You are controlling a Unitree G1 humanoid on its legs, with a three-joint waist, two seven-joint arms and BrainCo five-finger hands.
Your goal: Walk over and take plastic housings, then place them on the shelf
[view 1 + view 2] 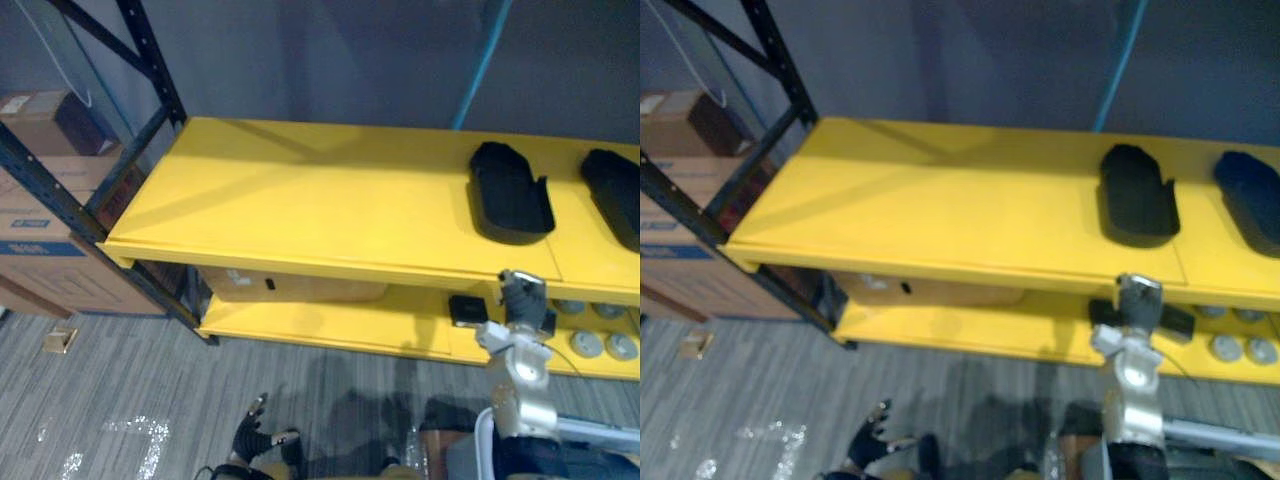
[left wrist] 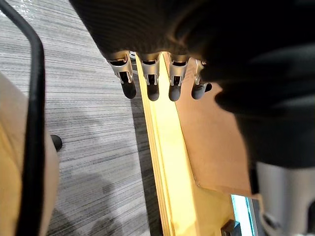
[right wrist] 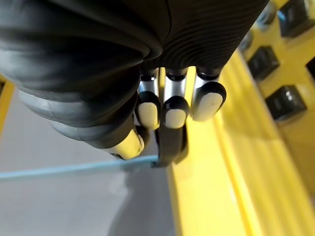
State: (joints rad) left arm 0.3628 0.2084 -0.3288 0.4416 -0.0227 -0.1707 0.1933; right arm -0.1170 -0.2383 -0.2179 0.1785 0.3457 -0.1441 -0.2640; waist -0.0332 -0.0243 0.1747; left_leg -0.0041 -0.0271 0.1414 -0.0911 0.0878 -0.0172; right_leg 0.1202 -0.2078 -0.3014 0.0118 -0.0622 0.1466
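Housings (image 1: pixel 510 192) sit on shelf (image 1: pixel 300 200) — beyond right robot hand (image 1: pixel 522 300).

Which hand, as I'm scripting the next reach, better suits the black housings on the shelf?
Probably right. The right hand is raised at the edge of the shelf by a housing; the left hand hangs low near the floor.

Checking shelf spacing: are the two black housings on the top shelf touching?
Apart. The left eye view shows bare yellow shelf between the left housing and the right housing.
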